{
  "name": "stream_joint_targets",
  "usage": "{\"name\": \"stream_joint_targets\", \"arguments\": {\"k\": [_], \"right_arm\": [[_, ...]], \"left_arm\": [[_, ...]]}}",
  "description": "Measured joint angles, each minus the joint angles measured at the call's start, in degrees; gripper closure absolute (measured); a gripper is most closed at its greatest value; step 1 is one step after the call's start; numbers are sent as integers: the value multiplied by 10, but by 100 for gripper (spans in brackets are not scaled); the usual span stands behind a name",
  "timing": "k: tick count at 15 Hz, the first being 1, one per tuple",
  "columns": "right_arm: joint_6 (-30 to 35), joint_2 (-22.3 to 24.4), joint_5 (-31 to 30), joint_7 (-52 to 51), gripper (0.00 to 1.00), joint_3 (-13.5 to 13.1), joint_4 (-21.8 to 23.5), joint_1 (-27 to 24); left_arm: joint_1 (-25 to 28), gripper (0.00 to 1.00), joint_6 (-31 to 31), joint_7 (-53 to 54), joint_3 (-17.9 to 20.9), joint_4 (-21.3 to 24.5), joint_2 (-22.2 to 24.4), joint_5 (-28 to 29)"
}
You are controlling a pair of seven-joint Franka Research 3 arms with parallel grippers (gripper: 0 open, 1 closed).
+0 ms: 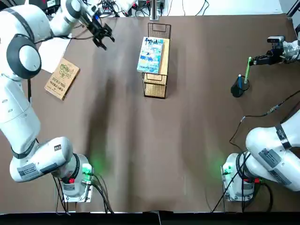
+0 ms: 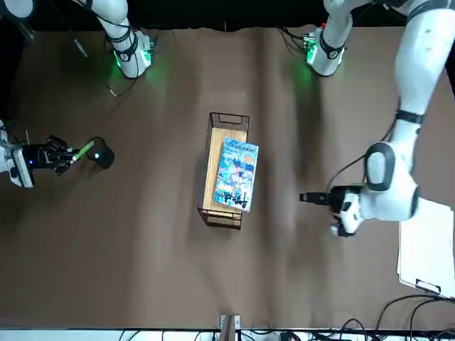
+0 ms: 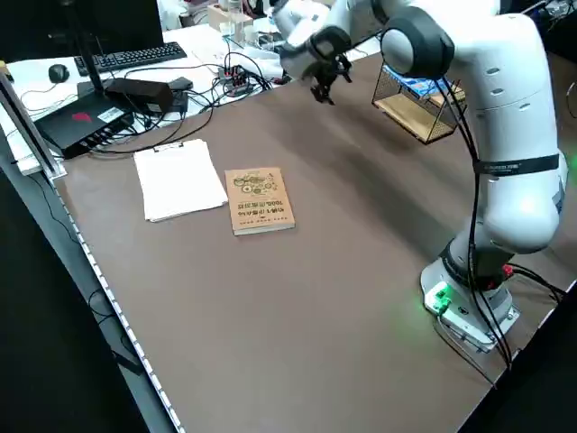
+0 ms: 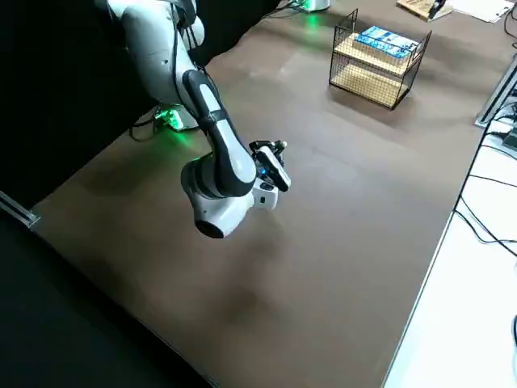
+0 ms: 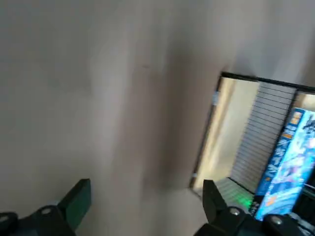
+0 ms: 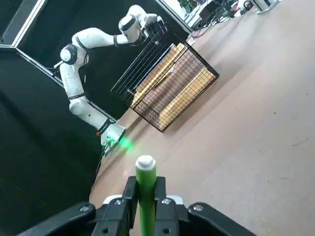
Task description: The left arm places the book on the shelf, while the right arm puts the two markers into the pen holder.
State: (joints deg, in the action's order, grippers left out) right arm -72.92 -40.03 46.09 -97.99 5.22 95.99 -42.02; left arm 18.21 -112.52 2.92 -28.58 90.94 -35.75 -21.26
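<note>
Green marker clamped in right gripper jaws above pen holder; left gripper jaws spread, empty.

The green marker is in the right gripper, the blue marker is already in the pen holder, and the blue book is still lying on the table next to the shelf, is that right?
Not quite. The blue book is not on the table beside the shelf; the top view shows it lying on the shelf's wooden top. The rest holds: the right gripper grips the green marker, and the blue marker stands in the pen holder.
</note>
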Motion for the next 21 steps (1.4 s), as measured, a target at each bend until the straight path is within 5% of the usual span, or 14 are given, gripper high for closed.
{"name": "stream_joint_targets", "arguments": {"k": [5, 7, 10, 12, 14, 18, 21], "right_arm": [[-3, -17, 0, -18, 80, 0, 0, 0], [-3, -17, 0, -18, 64, 0, 0, 0], [1, -17, 0, -14, 59, 0, -1, 0], [7, -15, 1, 22, 59, 0, -6, 0], [13, -5, 1, 81, 59, 2, -18, 1], [15, 40, -15, 209, 60, 5, -49, 15], [17, 97, -143, 374, 60, 7, -95, 58]], "left_arm": [[7, 0, 90, -85, 0, -21, 117, 158], [2, 0, 112, -111, 2, -33, 155, 200], [-61, 0, 119, -115, 83, -46, 220, 247], [-133, 0, 139, -114, 168, -48, 269, 255], [-168, 0, 160, -119, 208, -48, 307, 255], [-157, 0, 192, -116, 214, -37, 322, 237], [-158, 0, 192, -114, 213, -27, 312, 237]]}}
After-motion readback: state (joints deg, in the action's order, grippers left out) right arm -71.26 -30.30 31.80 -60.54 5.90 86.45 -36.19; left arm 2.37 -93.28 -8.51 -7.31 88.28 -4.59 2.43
